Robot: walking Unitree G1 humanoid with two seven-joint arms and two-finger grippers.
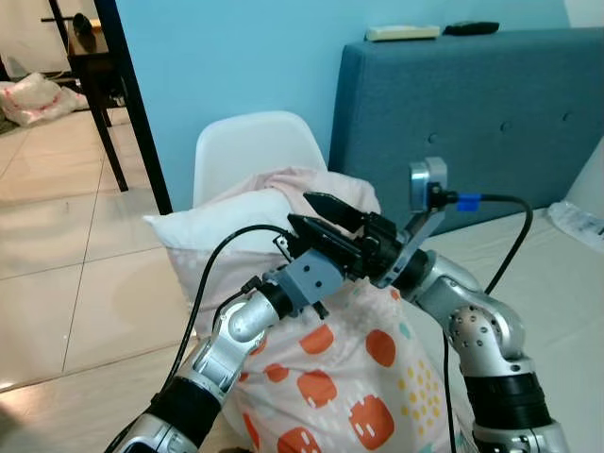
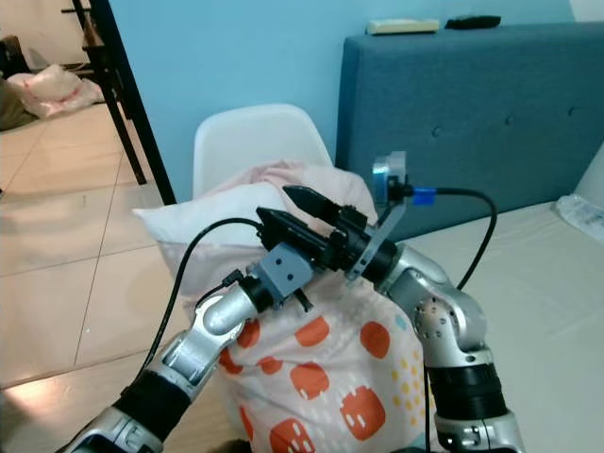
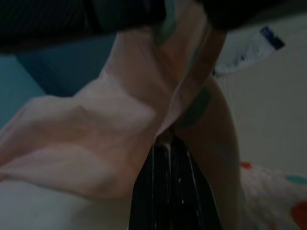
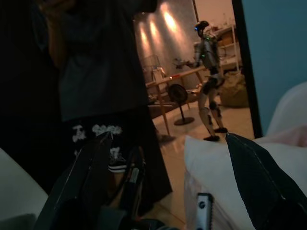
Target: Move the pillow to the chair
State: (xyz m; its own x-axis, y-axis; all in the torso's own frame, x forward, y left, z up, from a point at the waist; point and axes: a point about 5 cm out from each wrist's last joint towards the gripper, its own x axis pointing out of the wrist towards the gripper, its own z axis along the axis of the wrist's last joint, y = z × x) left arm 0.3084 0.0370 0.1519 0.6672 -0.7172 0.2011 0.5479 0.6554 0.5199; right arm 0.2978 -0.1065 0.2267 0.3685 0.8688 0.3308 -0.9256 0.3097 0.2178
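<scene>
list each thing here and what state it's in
pillow: upright, leaning against the white chair, pink cover bunched at its top
white chair: seat hidden behind the pillow, backrest bare
left end effector: shut on the pillow's cover fabric
right end effector: open, beside the pillow's top edge
remote: lying flat on top of the blue headboard

Both arms are built of silver metal segments with rounded joint housings and black ribbed bands near the base, the right arm (image 1: 486,330) bearing small dark screw holes on its elbow shell. The left arm (image 1: 226,340) ends in a grey-blue block, and a thin black cable (image 1: 203,283) loops over it. Long black tapered fingers (image 1: 332,209) tip each gripper, and a small silver camera (image 1: 427,184) on an angled bracket takes a black cable through a blue plug (image 1: 469,200).
</scene>
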